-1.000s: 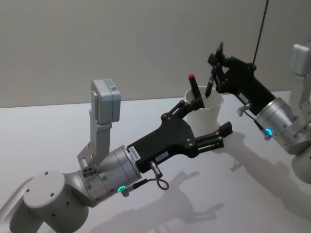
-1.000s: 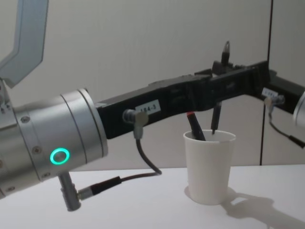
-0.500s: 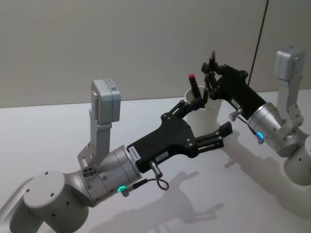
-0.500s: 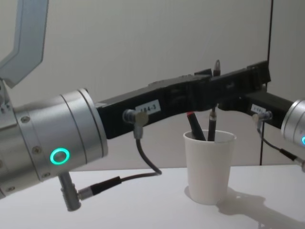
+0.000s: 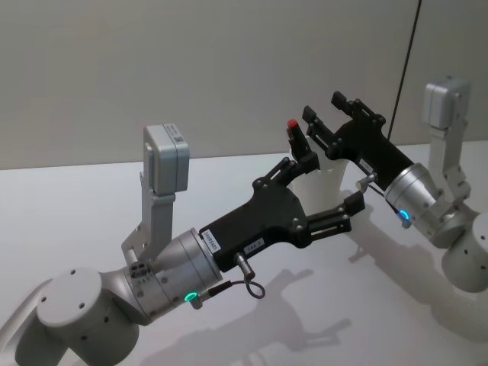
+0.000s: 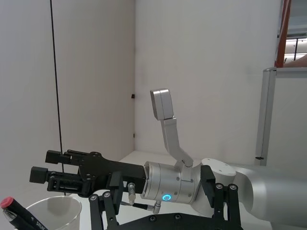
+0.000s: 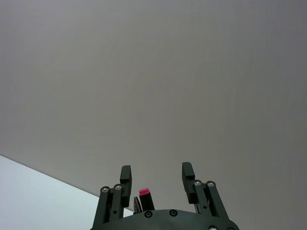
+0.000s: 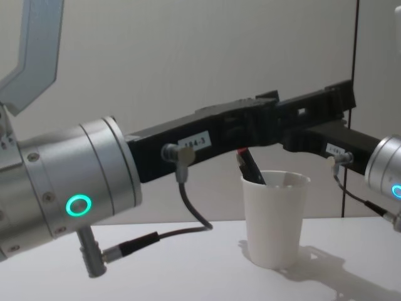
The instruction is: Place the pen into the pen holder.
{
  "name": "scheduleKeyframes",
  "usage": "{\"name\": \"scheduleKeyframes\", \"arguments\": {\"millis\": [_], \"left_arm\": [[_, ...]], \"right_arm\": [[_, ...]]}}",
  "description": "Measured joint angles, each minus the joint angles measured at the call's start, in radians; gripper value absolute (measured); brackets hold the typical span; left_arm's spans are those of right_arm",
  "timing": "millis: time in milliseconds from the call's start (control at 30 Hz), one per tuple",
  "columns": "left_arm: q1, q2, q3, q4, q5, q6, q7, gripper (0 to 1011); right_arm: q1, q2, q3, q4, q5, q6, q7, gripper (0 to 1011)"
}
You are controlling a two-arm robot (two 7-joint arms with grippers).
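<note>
The pen holder (image 8: 276, 219), a white paper cup, stands on the table. A dark pen with a red cap (image 8: 249, 165) leans inside it, its cap (image 5: 292, 126) poking above the rim. My right gripper (image 5: 322, 107) hovers open just over the cup, with nothing between its fingers (image 7: 125, 175); the red cap (image 7: 145, 192) shows below them. In the left wrist view the right gripper (image 6: 46, 166) sits above the cup (image 6: 53, 211). My left gripper (image 5: 324, 184) reaches in open beside the cup, holding nothing. Both arms hide most of the cup in the head view.
The white table (image 5: 91, 198) runs out to the left and front of the cup. A plain grey wall (image 5: 191, 69) stands close behind it. A thin black cable (image 5: 404, 61) hangs down the wall at the right.
My right gripper lowered a dark pen into the cup, then opened and let it go. The gripper has tilted and shifted left over the cup. The left arm has stayed still.
</note>
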Motion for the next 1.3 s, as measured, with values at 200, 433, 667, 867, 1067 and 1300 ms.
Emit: {"name": "scheduleKeyframes", "arguments": {"millis": [200, 433, 667, 867, 1067, 1300], "left_arm": [[0.000, 0.000, 0.000, 0.000, 0.000, 0.000, 0.000, 1001], [0.000, 0.000, 0.000, 0.000, 0.000, 0.000, 0.000, 1001], [0.000, 0.000, 0.000, 0.000, 0.000, 0.000, 0.000, 1001], [0.000, 0.000, 0.000, 0.000, 0.000, 0.000, 0.000, 1001], [0.000, 0.000, 0.000, 0.000, 0.000, 0.000, 0.000, 1001], [-0.001, 0.001, 0.001, 0.002, 0.004, 0.000, 0.008, 1001]], "right_arm": [[0.001, -0.001, -0.001, 0.004, -0.003, 0.000, -0.001, 774], [-0.005, 0.005, 0.003, -0.010, 0.006, 0.003, -0.002, 962], [-0.036, 0.031, 0.018, -0.061, 0.031, 0.015, -0.016, 1001], [-0.074, 0.064, 0.035, -0.117, 0.053, 0.028, -0.037, 1001], [-0.120, 0.102, 0.054, -0.176, 0.074, 0.044, -0.068, 1001], [-0.130, 0.104, 0.057, -0.187, 0.075, 0.049, -0.075, 1001]]}}
